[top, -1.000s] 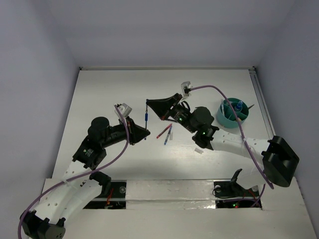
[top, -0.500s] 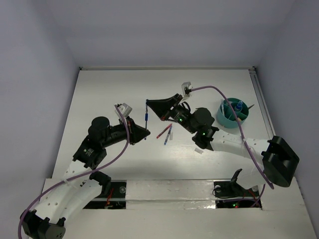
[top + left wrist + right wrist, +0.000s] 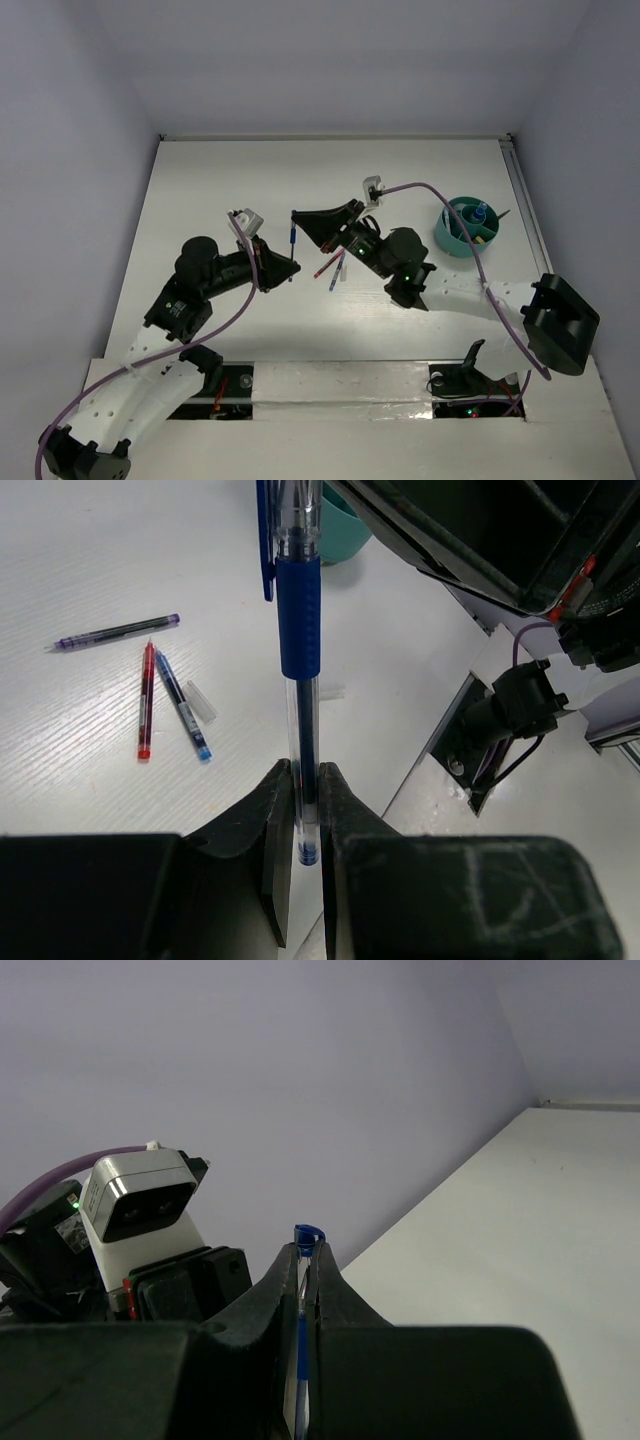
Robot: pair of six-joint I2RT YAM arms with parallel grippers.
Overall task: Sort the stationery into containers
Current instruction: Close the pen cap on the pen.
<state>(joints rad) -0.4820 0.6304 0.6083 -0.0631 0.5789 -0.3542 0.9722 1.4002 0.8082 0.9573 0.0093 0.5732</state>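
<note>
Left gripper [image 3: 303, 780]: your left fingers are pinched tight on one end of the blue pen [image 3: 299, 620], which runs straight out from between them.
Right gripper [image 3: 306, 1258]: it is clamped just as tight on the same pen's other end, and only a blue tip pokes out past its fingertips.
Blue pen: it is bridged in the air between the two sets of fingers, off the table and touching nothing else.
Just changed: over the last second the right arm has drawn its elbow in and slid its wrist a touch toward the left arm, and the left arm has barely moved. Neither grip has loosened.
What it means: this looks like a handover in mid-passage, with both sides holding on. One must let go before the pen can travel.
Teal tub [image 3: 447, 238]: it stands well apart from both pairs of fingers, out behind the right gripper. A few items are already inside it, but this pen is not.
Waiting: a red pen [image 3: 146, 700], a short blue pen [image 3: 183, 706], a dark pen [image 3: 118, 632] and a clear cap [image 3: 201, 700] lie on the table, off to the right of your left fingertips.
</note>
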